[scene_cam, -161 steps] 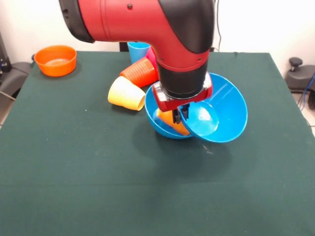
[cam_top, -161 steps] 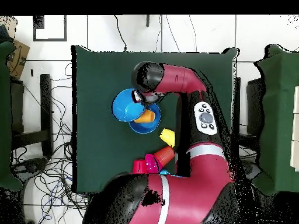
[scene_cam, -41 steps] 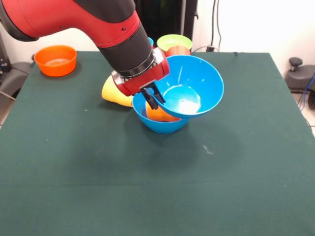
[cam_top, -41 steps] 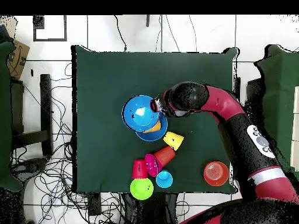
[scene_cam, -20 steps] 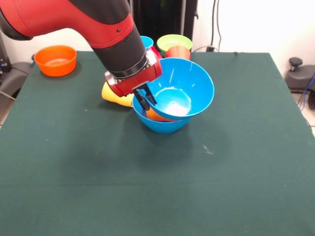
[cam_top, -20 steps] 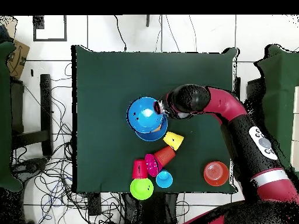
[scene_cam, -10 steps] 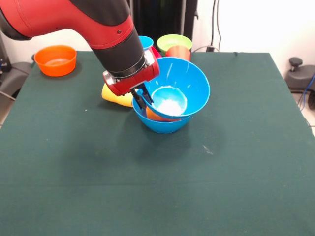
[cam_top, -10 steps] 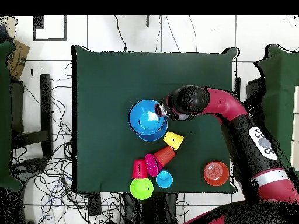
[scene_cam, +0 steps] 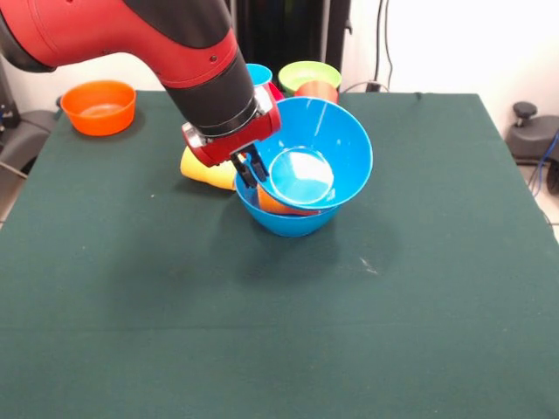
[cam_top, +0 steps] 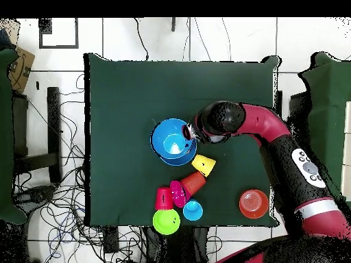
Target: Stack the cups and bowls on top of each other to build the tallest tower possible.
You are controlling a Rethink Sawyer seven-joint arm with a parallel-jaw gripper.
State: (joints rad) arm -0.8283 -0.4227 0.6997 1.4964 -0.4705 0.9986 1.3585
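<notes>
My gripper (scene_cam: pixel 249 170) is shut on the near-left rim of a large blue bowl (scene_cam: pixel 316 157), which sits tilted on a second large blue bowl (scene_cam: pixel 288 222). An orange cup (scene_cam: pixel 270 203) lies inside the lower bowl, mostly covered. From overhead, the gripper (cam_top: pixel 190 133) is at the right edge of the upper blue bowl (cam_top: pixel 171 140), with the lower bowl's rim (cam_top: pixel 175 161) showing below it. A yellow cup (scene_cam: pixel 206 169) lies on its side just behind the arm.
An orange bowl (scene_cam: pixel 99 106) stands at the far left corner. A lime-green bowl (scene_cam: pixel 308 74), a light blue cup (scene_cam: pixel 259 73) and a red-orange cup (scene_cam: pixel 316 89) cluster at the far edge. Overhead, a red cup (cam_top: pixel 164 198) and a pink cup (cam_top: pixel 179 193) lie with them.
The gripper has carried the upper blue bowl leftward in the front view, so it now sits over the lower blue bowl. The lower blue bowl and the yellow cup have shifted slightly.
</notes>
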